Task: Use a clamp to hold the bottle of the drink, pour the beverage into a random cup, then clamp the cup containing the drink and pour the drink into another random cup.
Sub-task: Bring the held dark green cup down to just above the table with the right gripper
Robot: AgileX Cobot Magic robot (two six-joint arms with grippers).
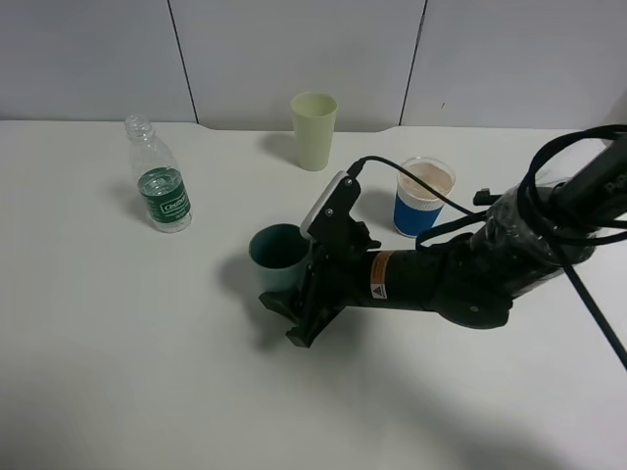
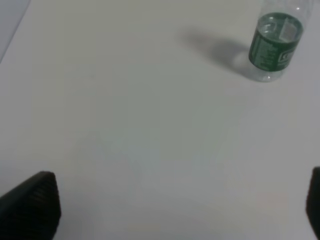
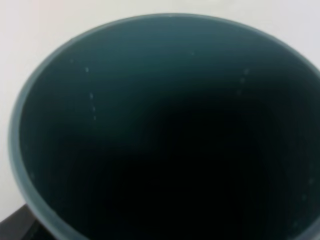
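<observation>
A clear plastic bottle [image 1: 162, 189] with a green label stands uncapped at the left; it also shows in the left wrist view [image 2: 275, 45]. A teal cup [image 1: 275, 255] stands upright mid-table. My right gripper [image 1: 291, 320] reaches across and sits low against the cup's near side, hiding its base. In the right wrist view the teal cup [image 3: 165, 130] fills the frame, dark inside, with one finger [image 3: 14, 226] just outside its rim. I cannot tell whether the jaws press the cup. My left gripper [image 2: 180, 215] is open and empty over bare table.
A pale green cup [image 1: 313, 128] stands at the back centre. A blue-and-white cup [image 1: 424, 197] stands behind the right arm [image 1: 460, 279], whose cables loop at the right. The white table [image 1: 147, 372] ends at a grey wall behind.
</observation>
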